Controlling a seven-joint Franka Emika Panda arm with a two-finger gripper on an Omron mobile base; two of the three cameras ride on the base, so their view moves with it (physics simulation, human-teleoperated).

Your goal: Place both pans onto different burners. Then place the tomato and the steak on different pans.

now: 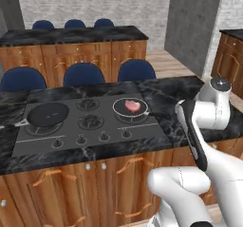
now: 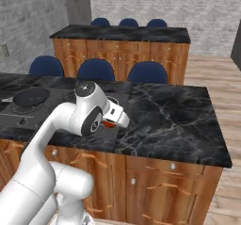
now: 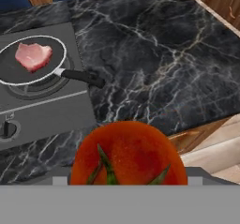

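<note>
The gripper [image 2: 113, 120] had its fingers clamped wide on the tomato [image 3: 127, 153], up over the marble counter [image 3: 154, 54] beside the cooktop [image 1: 71, 136]. The steak [image 1: 133, 106] lay in the grey pan [image 1: 118, 108] on the right burner; the black skillet [image 1: 47, 114] sat on the left one.

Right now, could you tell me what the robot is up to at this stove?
The arm is carrying the tomato in its claw, held above the marble counter just right of the cooktop. Both pans already sit on burners: the grey pan with the silvery rim holds the steak, and the black skillet on the far left burner has nothing in it. The tomato has yet to go into a pan; the skillet looks like its likely destination.
</note>
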